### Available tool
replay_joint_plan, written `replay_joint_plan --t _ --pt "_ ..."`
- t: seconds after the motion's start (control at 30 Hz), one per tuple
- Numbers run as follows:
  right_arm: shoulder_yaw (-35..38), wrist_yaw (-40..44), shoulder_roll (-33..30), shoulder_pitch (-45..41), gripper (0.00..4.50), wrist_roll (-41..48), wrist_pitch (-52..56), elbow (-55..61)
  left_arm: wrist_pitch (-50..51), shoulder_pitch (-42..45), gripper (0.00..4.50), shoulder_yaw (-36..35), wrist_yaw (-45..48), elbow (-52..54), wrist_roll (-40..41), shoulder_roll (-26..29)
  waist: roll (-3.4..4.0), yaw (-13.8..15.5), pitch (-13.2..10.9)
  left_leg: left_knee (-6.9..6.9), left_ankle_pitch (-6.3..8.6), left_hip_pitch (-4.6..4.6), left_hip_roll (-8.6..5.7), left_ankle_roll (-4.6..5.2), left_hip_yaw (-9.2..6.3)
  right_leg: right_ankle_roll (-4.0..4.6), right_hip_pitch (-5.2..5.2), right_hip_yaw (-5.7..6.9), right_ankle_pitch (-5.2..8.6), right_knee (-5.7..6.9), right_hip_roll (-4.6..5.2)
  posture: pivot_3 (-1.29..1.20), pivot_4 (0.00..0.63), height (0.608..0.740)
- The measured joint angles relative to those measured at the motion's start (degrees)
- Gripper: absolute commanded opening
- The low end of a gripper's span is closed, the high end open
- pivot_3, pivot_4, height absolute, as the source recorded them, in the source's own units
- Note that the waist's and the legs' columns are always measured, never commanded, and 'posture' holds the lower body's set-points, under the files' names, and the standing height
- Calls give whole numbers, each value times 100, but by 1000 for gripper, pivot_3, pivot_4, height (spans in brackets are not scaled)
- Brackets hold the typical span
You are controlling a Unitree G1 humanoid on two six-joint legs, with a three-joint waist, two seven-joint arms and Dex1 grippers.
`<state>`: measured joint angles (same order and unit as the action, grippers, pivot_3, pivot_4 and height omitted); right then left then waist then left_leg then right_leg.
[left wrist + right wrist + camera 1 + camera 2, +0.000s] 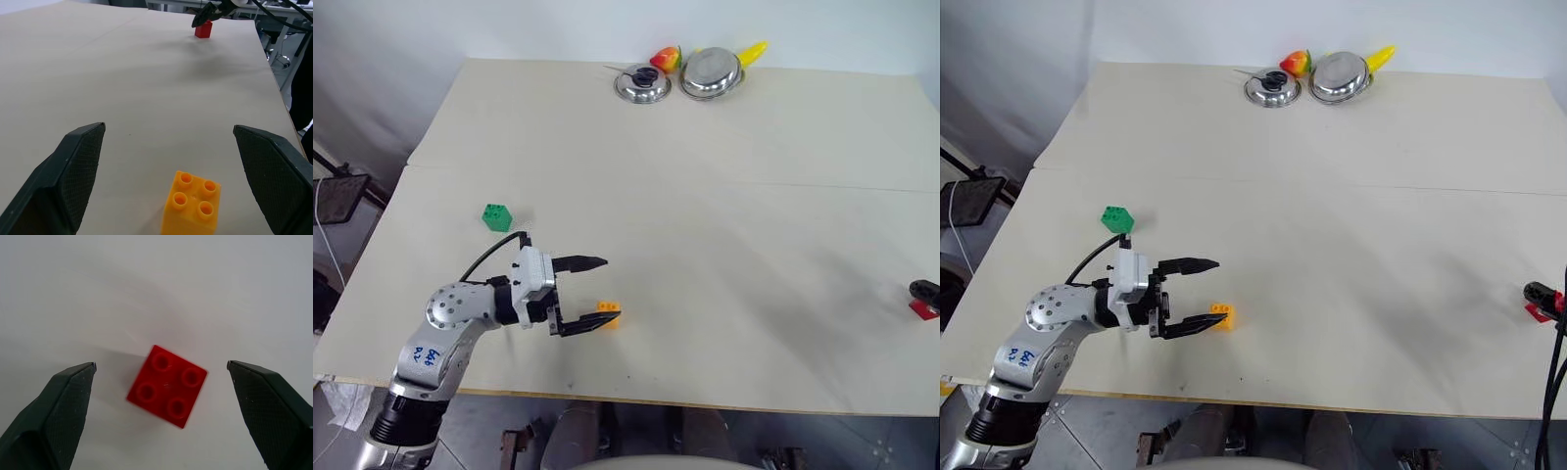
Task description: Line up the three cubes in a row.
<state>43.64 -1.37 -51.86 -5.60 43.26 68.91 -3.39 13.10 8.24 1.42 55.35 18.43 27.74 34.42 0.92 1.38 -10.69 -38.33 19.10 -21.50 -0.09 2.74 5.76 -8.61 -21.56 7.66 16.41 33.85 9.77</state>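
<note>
Green cube (496,216) sits loose at counter (724,196) left, unaligned; left end effector (592,294), held level with jaws wide, brackets the orange-yellow cube (608,312) ungripped; at far right edge, right end effector (161,372), angled downward and open, hovers over the red cube (167,385).

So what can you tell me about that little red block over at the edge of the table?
The red cube is a small, glossy plastic building block with four round studs on top. It sits upright on the pale table near its right edge, far from the other two cubes. The right gripper hangs open over it, one finger on either side, not touching.
</note>
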Motion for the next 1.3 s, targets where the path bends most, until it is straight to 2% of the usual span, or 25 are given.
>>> replay_joint_plan --t 0.03,0.13,0.33,0.37,0.57,0.67,0.77,0.87,0.93,0.97,1.07,1.17,1.3 --pt "-56 -13 1 -114 4500 -85 33 -83 0 -6 4459 -18 -23 44 0 0 0 -5 0 -1 0 1 1 0 2 -1 0 -1 0 1 -1 0 150 740" --pt "-141 -17 16 -387 3889 -300 55 -270 -6 -22 4500 -41 -40 116 -4 2 0 -10 0 -1 0 2 1 0 6 -2 0 -4 -1 1 -2 0 150 740" --pt "-177 -102 237 -821 1989 -639 175 -518 -7 -36 4500 -51 -59 121 -27 4 0 -13 0 1 -1 2 4 -1 6 -2 0 -3 -1 -1 -7 0 150 740" --pt "-178 -113 271 -913 1879 -686 243 -516 -9 -35 4500 -52 -58 121 -27 4 0 -14 0 0 -1 2 4 -1 7 -3 0 -4 -2 -2 -8 0 150 740" --pt "-183 16 381 -1180 1878 -809 507 -435 -37 -30 4500 -107 -58 120 -30 5 0 -19 0 0 -1 2 8 -2 8 -4 0 -5 -2 -2 -11 0 150 740" --pt "-807 1318 16 -809 1878 -736 44 -111 -71 -31 4500 -129 -74 119 -52 6 4 -26 0 3 -1 3 7 -2 11 -5 -2 -7 -2 -5 -12 0 150 740" --pt "-1576 3588 -682 -307 1878 -775 -1366 307 -124 -87 4500 -160 -76 105 -69 7 5 -42 -1 6 0 6 10 -2 14 -8 -1 -9 -4 -9 -18 0 150 740" --pt "-2232 5587 -1202 -178 1878 -1209 -3332 260 -215 -167 4500 -198 -22 66 -73 12 -1 -70 -3 4 0 9 11 -2 15 -10 1 -9 -5 -9 -19 0 150 740" --pt "-2967 6688 -1460 -356 1878 -1887 -4956 -175 -303 -211 4500 -271 53 -73 -74 33 -6 -115 -5 3 0 13 10 -3 17 -10 3 -11 -5 -9 -19 0 150 740" --pt "-3476 7264 -1459 -715 1878 -2266 -5827 -632 -339 -225 4500 -302 88 -184 -94 62 -17 -152 -7 -2 0 18 9 -3 20 -10 5 -12 -5 -6 -19 0 150 740" --pt "-4238 8231 -1021 -1647 1878 -2713 -7092 -1604 -392 -225 4500 -336 162 -323 -110 82 -27 -185 -15 -10 -2 16 14 -5 20 -12 5 -13 -6 -5 -19 0 150 740" --pt "-4733 8845 -559 -2557 1878 -2986 -7847 -2411 -397 -214 4500 -346 179 -321 -108 94 -27 -223 -19 -17 -3 12 21 -8 15 -11 5 -7 -6 -2 -20 0 150 740" --pt "-5191 8974 -240 -3152 1878 -3101 -8423 -3079 -390 -224 4500 -367 180 -286 -99 108 -27 -201 -19 -32 -2 4 20 -8 1 -11 7 0 -6 0 -18 0 150 740"
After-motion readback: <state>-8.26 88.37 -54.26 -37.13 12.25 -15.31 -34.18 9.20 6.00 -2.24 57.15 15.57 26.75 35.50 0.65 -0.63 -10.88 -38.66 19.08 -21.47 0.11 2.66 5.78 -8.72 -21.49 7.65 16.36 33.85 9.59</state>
